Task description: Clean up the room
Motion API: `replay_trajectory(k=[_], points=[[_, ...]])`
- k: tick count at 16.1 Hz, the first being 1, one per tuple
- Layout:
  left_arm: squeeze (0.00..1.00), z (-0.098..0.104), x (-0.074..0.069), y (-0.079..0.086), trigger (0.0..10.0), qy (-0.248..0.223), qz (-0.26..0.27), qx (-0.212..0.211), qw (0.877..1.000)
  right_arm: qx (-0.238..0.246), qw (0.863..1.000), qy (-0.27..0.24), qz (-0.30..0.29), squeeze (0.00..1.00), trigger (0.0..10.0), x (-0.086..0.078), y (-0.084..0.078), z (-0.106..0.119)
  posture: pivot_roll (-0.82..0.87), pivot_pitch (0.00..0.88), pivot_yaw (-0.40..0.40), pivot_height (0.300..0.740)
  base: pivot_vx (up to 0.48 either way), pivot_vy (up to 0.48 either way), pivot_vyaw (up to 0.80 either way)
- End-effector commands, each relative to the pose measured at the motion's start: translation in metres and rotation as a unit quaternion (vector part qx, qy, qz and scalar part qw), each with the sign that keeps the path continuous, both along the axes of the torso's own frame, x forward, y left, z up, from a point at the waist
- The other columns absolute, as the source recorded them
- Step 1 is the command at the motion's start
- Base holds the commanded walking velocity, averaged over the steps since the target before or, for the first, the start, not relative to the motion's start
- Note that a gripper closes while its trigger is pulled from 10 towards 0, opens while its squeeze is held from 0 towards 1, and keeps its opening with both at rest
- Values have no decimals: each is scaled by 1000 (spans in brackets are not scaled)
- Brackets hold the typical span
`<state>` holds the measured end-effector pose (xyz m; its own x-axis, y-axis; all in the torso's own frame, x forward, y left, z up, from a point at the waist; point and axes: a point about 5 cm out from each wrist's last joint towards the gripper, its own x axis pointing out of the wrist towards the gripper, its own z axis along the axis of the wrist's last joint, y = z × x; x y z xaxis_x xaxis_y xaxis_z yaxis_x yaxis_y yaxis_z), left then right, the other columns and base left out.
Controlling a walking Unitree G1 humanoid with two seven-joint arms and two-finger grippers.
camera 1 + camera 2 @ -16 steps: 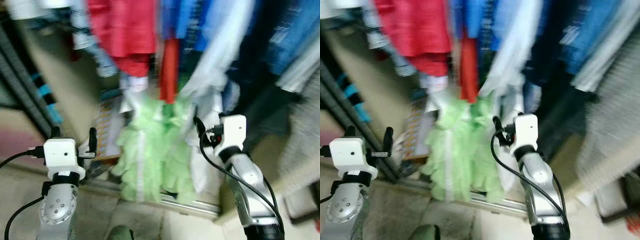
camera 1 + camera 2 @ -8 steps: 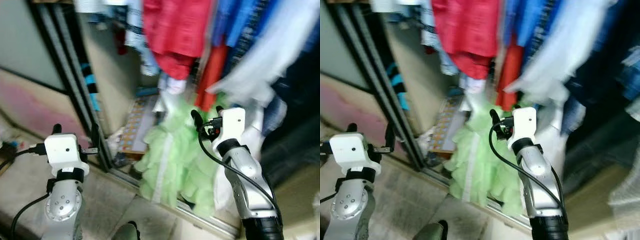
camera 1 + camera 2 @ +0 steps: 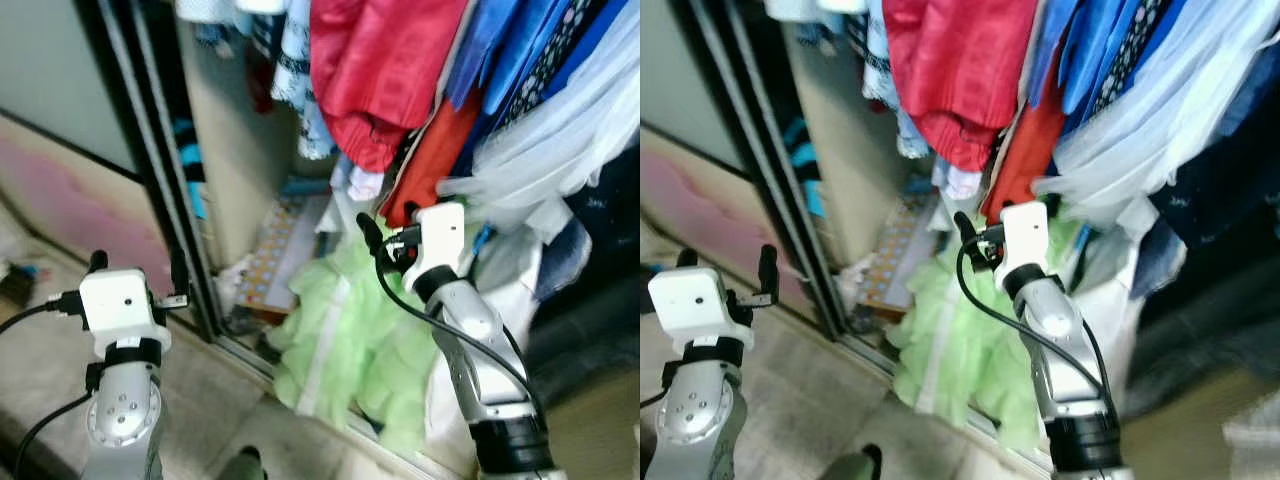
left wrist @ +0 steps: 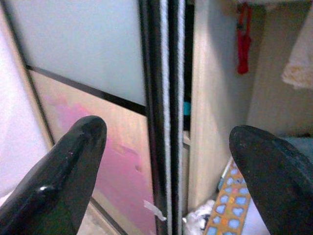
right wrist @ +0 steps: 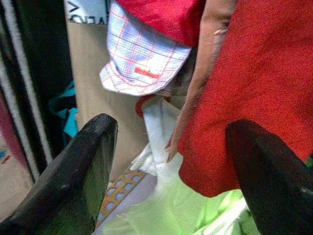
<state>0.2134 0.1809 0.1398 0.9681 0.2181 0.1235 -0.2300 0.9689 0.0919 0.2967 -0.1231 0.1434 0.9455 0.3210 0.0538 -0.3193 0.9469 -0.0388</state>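
From where I stand, the robot faces an open wardrobe packed with clothes. Nearest to it, low on its left, the left tool [image 3: 137, 275] is raised over the pale floor [image 3: 50, 380], its two black fingers spread apart with nothing between them. It points at the dark sliding-door frame [image 4: 164, 112] and the frosted door panel [image 4: 78, 44] beside it, whose lower part is pinkish.

Farther in, the right tool [image 3: 385, 222] is lifted to the level of the hanging hems, fingers released and wide apart, gripping nothing. It sits just in front of an orange-red garment [image 5: 259, 93], close to the cloth, though I cannot tell whether it touches. Next to that garment hangs a light plaid piece [image 5: 142, 58].

Below the right arm, a pale green ruffled garment [image 3: 345, 345] spills down to the wardrobe's bottom rail [image 3: 300, 385]. A white plastic garment cover [image 3: 560, 150] drapes to its right. On the wardrobe floor behind lies a patterned orange and blue board [image 3: 275, 255].

Higher and deeper, a red satin jacket [image 3: 385, 70] hangs beside blue clothes [image 3: 510, 50], all on the rail side by side.
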Motion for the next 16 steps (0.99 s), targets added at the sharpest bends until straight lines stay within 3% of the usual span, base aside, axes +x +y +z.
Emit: replay_trajectory(k=[1,7,16], points=[[0,4,1,-2,10000,-2,-9,5,1000,3,1000,-2,-8,0,10000,0,-4,1,106,19,-79,740,0,0,800],[0,6,8,-4,10000,0,-23,15,1000,15,999,-6,-31,0,10000,2,-9,2,86,27,-47,740,0,0,800],[0,9,14,-4,10000,-2,-32,25,999,26,999,-6,-18,0,10000,6,-5,2,91,14,-45,740,0,0,800]])
